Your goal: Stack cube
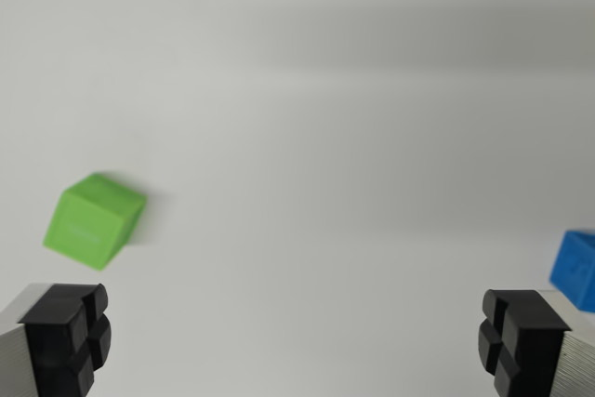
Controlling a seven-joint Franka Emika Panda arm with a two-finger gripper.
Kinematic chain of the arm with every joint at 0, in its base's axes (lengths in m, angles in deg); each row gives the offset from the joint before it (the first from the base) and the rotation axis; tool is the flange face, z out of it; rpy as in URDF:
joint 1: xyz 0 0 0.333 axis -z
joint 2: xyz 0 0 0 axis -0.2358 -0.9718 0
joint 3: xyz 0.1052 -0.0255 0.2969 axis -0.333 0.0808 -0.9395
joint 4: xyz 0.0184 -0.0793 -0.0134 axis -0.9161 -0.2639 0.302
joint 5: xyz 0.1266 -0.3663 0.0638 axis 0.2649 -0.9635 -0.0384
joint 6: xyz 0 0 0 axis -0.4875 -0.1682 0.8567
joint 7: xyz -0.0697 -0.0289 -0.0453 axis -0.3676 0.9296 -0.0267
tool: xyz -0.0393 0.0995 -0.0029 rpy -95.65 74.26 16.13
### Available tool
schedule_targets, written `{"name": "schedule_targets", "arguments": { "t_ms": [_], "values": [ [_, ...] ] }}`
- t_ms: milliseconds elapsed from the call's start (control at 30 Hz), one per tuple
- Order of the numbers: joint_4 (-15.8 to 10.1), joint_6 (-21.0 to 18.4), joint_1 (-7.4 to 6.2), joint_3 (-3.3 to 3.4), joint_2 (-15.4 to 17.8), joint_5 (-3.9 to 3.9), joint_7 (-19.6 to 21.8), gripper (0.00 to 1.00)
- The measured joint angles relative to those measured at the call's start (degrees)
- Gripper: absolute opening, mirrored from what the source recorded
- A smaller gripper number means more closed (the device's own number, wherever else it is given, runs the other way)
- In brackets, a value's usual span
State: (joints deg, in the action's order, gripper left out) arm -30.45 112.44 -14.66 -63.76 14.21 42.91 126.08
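Gripper: gripper (296,341) spread wide, nothing between its jaws; one black finger pad (70,337) sits at the wrist view's lower left corner, the other at the lower right.
Green cube: green cube (93,220) rests on the counter at the wrist view's left, just above the left pad and apart from it, turned so a corner points toward the camera; top and two side faces show.
Blue cube: blue cube (578,267) lies at the wrist view's right edge, partly cut off by the frame, just above the right pad; whether it touches the pad cannot be told.
Counter: counter (316,137) is plain white, with a soft grey shadow band across its upper part.
Spacing: the two cubes lie well apart, one at each side, neither stacked on the other; the wide middle stretch between the pads shows only counter.
Sharpness: both cubes look slightly blurred, so marks on their faces cannot be read.
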Motion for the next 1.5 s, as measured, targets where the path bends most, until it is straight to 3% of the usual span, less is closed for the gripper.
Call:
{"name": "schedule_targets", "arguments": {
  "t_ms": [667,1500],
  "values": [
    [-5.39,5.12,-2.95,-0.88,0.17,-0.38,8.57,1.0],
    [-12.23,13.66,-8.39,-2.48,-1.81,-1.4,24.26,1.0]
  ]
}}
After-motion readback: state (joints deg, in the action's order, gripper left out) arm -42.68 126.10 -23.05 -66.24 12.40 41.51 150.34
